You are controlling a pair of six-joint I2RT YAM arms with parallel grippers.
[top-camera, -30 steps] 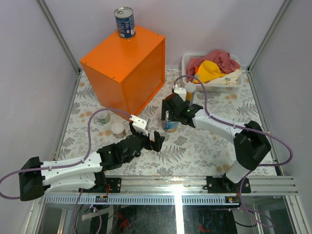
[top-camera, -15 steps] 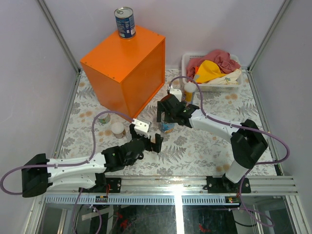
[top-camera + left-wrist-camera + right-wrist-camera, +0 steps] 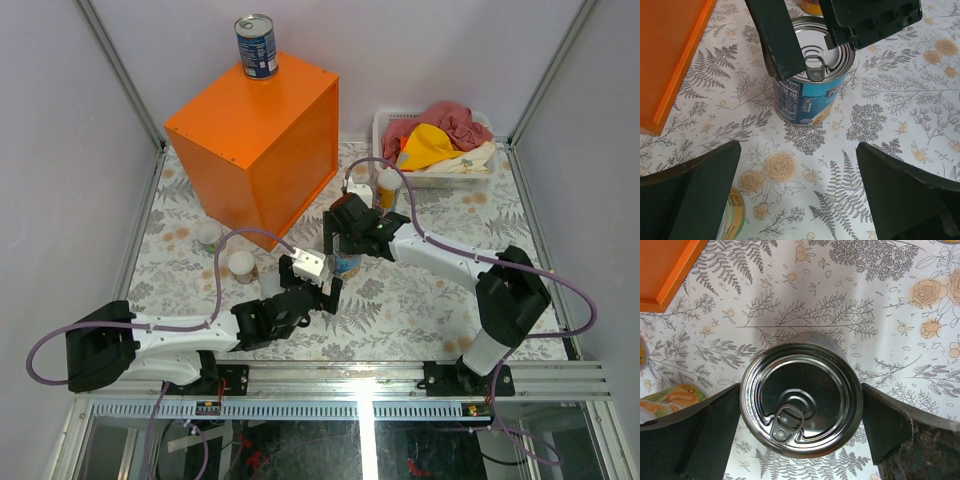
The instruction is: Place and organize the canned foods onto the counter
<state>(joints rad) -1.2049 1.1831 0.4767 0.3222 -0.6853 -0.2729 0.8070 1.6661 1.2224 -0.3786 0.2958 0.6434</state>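
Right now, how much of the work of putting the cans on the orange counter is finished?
Done: one blue can stands on the counter. In hand: the right pincer straddles a pull-tab can on the table, jaws open, not yet gripping; the left pincer is open nearby. Left: that can, three white-topped cans and a yellow tube are all on the table.

Bright even light from above, soft shadow beside the can on the bench, dark mirror reflection on its lid, sharp focus.
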